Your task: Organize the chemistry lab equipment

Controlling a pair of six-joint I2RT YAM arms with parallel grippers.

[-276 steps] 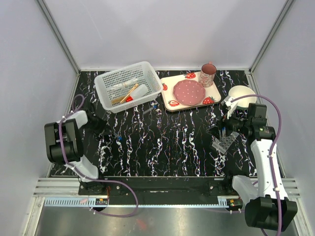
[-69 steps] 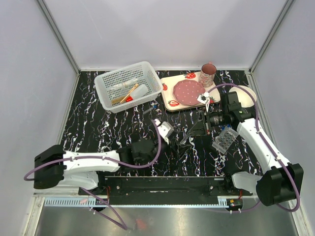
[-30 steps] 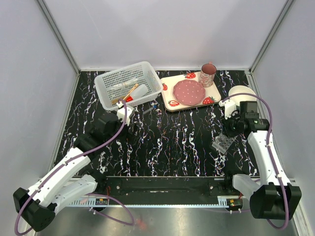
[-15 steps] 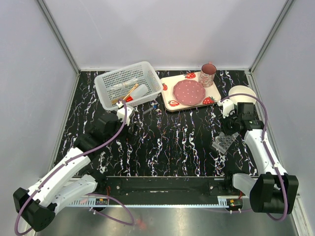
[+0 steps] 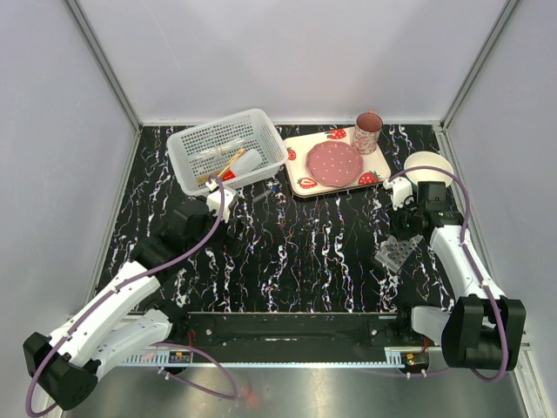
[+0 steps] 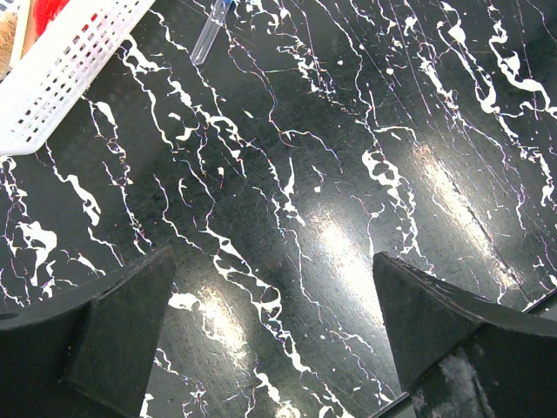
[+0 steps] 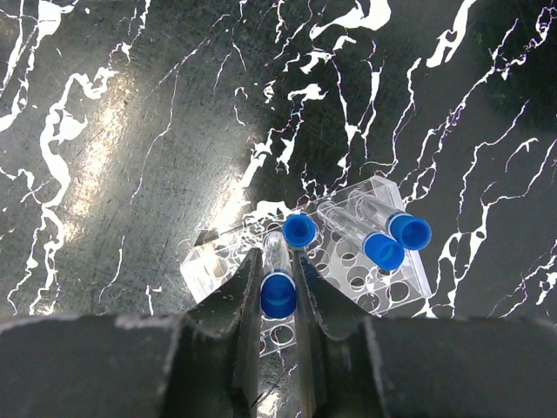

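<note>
While the right gripper (image 7: pixel 277 266) is closed narrowly on a tiny blue-capped vial (image 7: pixel 278 294), its two fingers press the vial's sides just over the clear grid tube rack (image 7: pixel 348 272). The rack lies on the black marbled table (image 7: pixel 130 131) at about four o'clock of the top view. Three more blue-capped vials sit in the rack: one (image 7: pixel 299 230) at twelve o'clock of the held vial and two (image 7: pixel 384 251) side by side at its two o'clock. Whether the held vial's lower end is already in a hole cannot be told. From above, the right gripper (image 5: pixel 406 230) hovers at the rack's (image 5: pixel 396 255) one o'clock corner, with the round white bowl (image 5: pixel 426 163) just beyond it at twelve. The left gripper (image 6: pixel 271 287) is spread wide and holds nothing, with bare table between its fingers (image 6: pixel 122 322). At its eleven o'clock lie a corner of the white basket (image 6: pixel 61 65) and a loose clear plastic tube (image 6: pixel 211 30) on the table just beside it. In the top view the left gripper (image 5: pixel 211 209) sits at six o'clock of the basket (image 5: pixel 196 138), which holds the wooden-handled tool (image 5: pixel 228 163), the white squeeze bottle with red cap (image 5: pixel 245 163) and clear tubes (image 5: pixel 213 150). At three o'clock of the basket stands the strawberry-print tray (image 5: pixel 306 183) with pink plate (image 5: pixel 335 163) and mug (image 5: pixel 368 132).
</note>
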